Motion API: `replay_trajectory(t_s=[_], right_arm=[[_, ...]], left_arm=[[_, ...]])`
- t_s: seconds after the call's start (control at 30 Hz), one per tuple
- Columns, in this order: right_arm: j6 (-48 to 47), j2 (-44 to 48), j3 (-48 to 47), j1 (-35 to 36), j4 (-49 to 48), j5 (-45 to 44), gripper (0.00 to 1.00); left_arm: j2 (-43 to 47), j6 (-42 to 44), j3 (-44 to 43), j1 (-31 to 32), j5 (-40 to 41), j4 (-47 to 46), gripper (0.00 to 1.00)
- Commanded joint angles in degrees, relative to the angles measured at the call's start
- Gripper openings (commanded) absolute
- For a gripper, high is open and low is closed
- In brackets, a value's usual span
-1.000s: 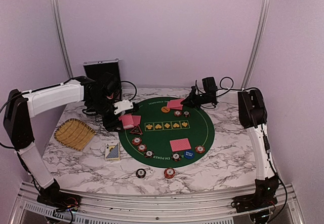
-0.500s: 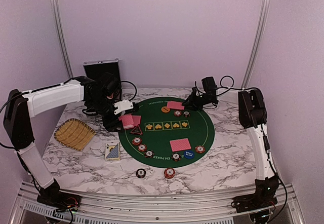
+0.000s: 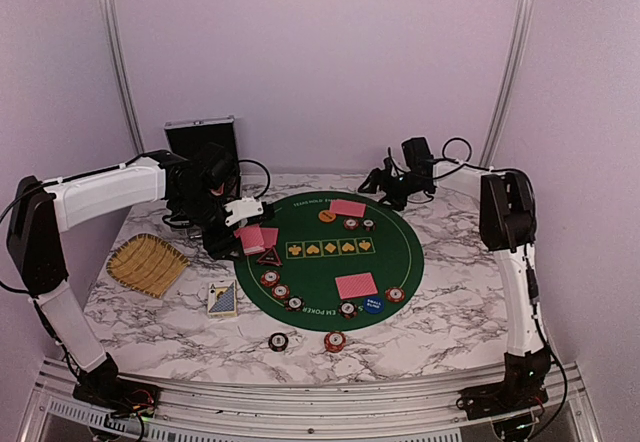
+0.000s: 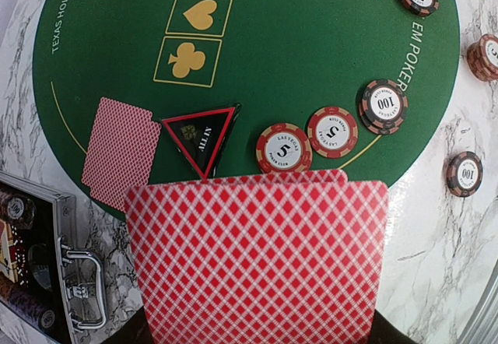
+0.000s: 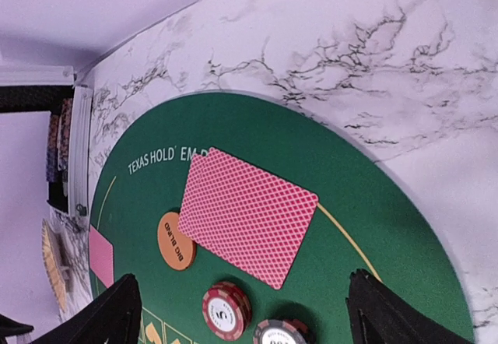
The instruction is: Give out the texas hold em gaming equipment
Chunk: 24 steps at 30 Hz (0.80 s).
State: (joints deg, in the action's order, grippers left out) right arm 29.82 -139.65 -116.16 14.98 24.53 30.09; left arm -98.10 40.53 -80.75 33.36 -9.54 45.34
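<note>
My left gripper [image 3: 243,224] is shut on a stack of red-backed playing cards [image 4: 257,258] and hovers over the left edge of the round green mat [image 3: 395,257]. Below it lie two overlapped cards [image 4: 120,151], the dark triangular marker [image 4: 201,134] and three chips [image 4: 332,131]. My right gripper [image 5: 243,282] stands open and empty above the mat's far edge, just back from two overlapped cards [image 5: 247,215]. An orange disc [image 5: 176,240] and two chips [image 5: 226,310] lie beside those cards. Another pair of cards [image 3: 356,285] and a blue disc [image 3: 373,304] lie near the front.
The silver case [image 3: 200,137] stands open at the back left. A yellow straw tray [image 3: 147,263] sits left of the mat, and a card box [image 3: 222,299] lies in front of it. Two chips [image 3: 278,342] rest on the marble in front of the mat.
My right gripper has opened, left the two cards on the mat's far edge and drawn back up and to the right. The left arm has not moved.
</note>
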Motion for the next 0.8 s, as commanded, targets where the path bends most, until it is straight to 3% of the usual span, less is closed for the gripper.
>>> replay_trajectory(t_s=[0.0, 0.23, 0.47, 0.63, 0.77], right_arm=[[-2.84, 8.05, 2.81, 1.57, -0.35, -3.2, 0.95], [-2.3, 18.44, 15.17, 5.22, -5.82, -2.36, 0.99], [5.59, 29.42, 33.8, 11.69, -20.11, 6.66, 0.99], [13.13, 31.28, 42.38, 17.24, -32.68, 11.73, 0.99], [19.26, 29.35, 44.08, 21.59, -41.08, 15.17, 0.99]], left_arm=[[1.71, 0.43, -0.55, -0.08, -0.97, 0.77, 0.0], [1.49, -0.31, -1.12, -0.05, -1.61, 0.78, 0.0], [1.2, -0.59, -1.49, 0.03, -1.58, 0.71, 0.0], [0.9, -0.72, -1.86, 0.19, -1.81, 0.71, 0.0], [0.36, -0.81, -2.03, 0.38, -1.88, 0.71, 0.0]])
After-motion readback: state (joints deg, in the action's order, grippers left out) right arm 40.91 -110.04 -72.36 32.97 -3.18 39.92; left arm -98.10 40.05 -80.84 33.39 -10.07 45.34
